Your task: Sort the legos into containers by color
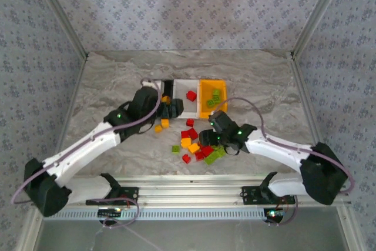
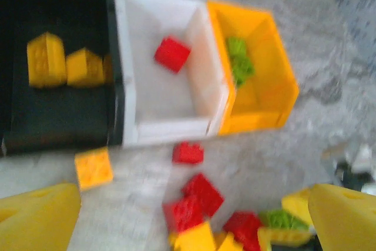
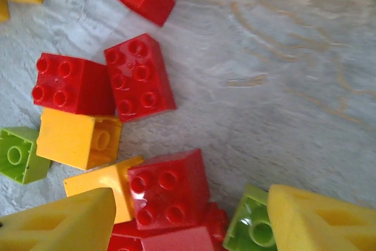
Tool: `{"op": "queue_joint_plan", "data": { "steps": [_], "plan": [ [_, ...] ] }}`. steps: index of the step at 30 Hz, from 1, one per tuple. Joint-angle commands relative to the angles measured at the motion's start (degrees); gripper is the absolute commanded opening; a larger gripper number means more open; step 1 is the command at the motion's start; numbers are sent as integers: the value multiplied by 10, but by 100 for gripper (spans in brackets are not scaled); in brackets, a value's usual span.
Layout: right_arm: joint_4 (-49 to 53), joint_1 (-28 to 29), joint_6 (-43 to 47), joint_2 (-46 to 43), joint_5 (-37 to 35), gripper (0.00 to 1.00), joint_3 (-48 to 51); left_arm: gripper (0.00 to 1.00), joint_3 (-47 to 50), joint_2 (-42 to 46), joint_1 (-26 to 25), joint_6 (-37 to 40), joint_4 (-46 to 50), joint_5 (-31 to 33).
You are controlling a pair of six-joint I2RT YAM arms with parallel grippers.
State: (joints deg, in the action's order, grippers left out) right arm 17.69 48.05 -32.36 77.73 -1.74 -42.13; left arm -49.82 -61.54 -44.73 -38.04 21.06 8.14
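Your right end effector (image 3: 191,192) hangs spread over the loose legos (image 1: 195,146) on the surface (image 1: 106,80), straddling a red one (image 3: 164,183), probably lining up a pick. Your left end effector (image 2: 194,201), spread and empty, hovers near the black bin (image 2: 59,116), which holds yellows. There's a red brick in the white bin (image 2: 158,101) and greens in the orange bin (image 2: 267,101).

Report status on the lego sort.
Left gripper open, empty. Right gripper open over loose legos. Yellows in black bin, red in white bin, greens in orange bin. Nothing blocking.
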Motion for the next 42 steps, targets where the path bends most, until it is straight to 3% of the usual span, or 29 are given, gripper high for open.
{"op": "queue_joint_plan", "data": {
  "steps": [1, 8, 16, 22, 30, 34, 42],
  "plan": [
    [9, 19, 41, 37, -19, 70, -37, 99, 66, 59, -4, -50, 18, 6],
    [35, 29, 44, 95, -43, 64, -68, 99, 160, 182, -4, -94, 47, 28],
    [43, 40, 33, 115, -41, 46, -65, 100, 165, 202, -4, -93, 59, 49],
    [48, 43, 28, 73, -67, 30, -72, 99, 163, 194, -4, -85, 52, 51],
    [78, 13, 50, 3, -59, 28, -146, 99, 177, 204, -4, -81, 57, 60],
    [44, -21, 65, 54, -37, 28, -219, 99, 194, 205, -4, -85, 50, 53],
    [40, -83, 72, 258, -21, 30, -406, 100, 209, 201, -4, -79, 48, 26]
  ]
}}
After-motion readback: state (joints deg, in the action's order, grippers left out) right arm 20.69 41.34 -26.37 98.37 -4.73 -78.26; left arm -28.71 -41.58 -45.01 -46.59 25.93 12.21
